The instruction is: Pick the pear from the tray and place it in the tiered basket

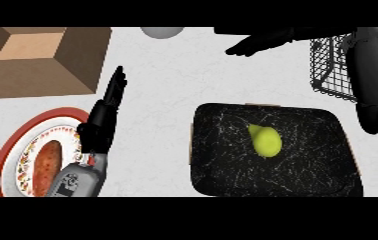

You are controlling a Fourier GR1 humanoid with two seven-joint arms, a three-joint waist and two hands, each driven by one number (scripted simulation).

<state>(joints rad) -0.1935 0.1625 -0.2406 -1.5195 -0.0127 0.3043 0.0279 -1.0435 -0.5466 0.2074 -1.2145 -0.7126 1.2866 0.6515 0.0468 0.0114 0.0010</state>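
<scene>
Pear (264,140) is waiting on the tray with no hand on it, so the task is standing at its first step, the reach.

From the biggest thing down:

- The pale bench (170,94) is carrying everything.
- The black tray (310,169) is sitting at the bench's lower right. The pear is lying near its middle, narrow end pointing up the view, touching nothing but the tray's floor.
- A cardboard box (44,59) is standing open at the upper left.
- A red-rimmed plate (22,139) is lying at the lower left, holding a brownish oblong piece of food (48,161).
- The wire tiered basket (332,66) is showing at the right edge, beyond the tray, partly hidden by a dark upright shape.
- The left hand (100,126) is resting beside the plate, fingers straight and pointing up the view, grasping nothing.
- The right hand (258,43) is hovering past the tray's far edge, just left of the basket, fingers stretched out and released.
- A small grey round object (162,31) is peeking in at the top edge.

As I judge it, the next move is asking the right hand to come toward the tray, descend over the pear and curl round its wider body. The tapering shape is likely to roll if nudged. After that, the pear is needing a lift clear of the tray's rim and a short carry to the basket.
</scene>
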